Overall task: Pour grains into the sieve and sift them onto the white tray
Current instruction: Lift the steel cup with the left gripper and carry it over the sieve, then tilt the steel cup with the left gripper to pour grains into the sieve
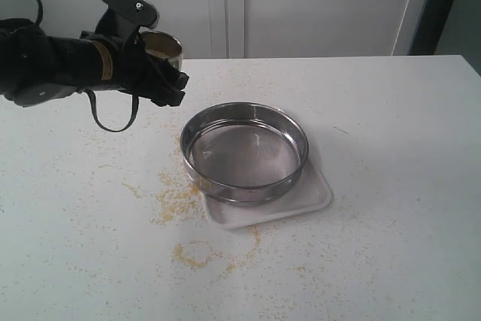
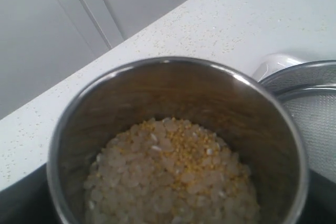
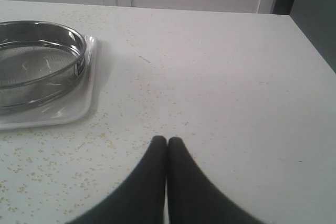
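left arm was raised left of sieve (image 1: pixel 242 152) | left gripper (image 1: pixel 154 65) pinched steel cup (image 1: pixel 162 44) holding grains (image 2: pixel 173 177) | sieve sat on white tray (image 1: pixel 312 197) | right gripper (image 3: pixel 167 142) pressed together, low over table (image 3: pixel 236 77)

A small steel cup (image 1: pixel 167 49) hangs above the white table (image 1: pixel 391 186), pale panels (image 1: pixel 316 5) behind.
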{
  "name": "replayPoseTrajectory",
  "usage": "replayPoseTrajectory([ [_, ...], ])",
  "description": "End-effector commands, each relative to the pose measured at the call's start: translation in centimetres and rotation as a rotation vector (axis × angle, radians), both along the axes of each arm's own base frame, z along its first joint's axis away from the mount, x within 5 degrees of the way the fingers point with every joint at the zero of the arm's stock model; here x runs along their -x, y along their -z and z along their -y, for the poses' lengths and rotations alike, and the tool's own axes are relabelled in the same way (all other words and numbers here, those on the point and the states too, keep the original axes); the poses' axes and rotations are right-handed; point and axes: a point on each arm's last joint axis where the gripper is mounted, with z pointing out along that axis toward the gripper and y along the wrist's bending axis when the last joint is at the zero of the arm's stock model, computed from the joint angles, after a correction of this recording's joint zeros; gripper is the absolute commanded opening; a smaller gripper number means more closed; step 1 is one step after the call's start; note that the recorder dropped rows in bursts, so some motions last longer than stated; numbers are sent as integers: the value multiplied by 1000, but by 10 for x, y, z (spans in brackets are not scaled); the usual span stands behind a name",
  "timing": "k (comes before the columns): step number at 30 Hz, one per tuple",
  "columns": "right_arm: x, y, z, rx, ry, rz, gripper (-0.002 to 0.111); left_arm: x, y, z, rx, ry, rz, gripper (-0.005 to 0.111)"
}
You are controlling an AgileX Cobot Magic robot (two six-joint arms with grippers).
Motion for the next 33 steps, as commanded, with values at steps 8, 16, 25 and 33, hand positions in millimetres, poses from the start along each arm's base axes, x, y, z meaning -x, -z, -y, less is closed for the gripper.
replayPoseTrajectory([
  [8, 0, 0, 0, 8, 0, 17, 0, 1, -7, 13, -123, 8, 12, 0],
  [16, 0, 0, 0, 8, 0, 17, 0, 0, -15, 20, -186, 33, 57, 0],
  [25, 0, 0, 0, 4, 0, 16, 0, 3, -9, 52, -275, 146, 103, 0],
  [33, 0, 0, 0, 4, 0, 16, 0, 6, 10, 66, -418, 202, 96, 0],
])
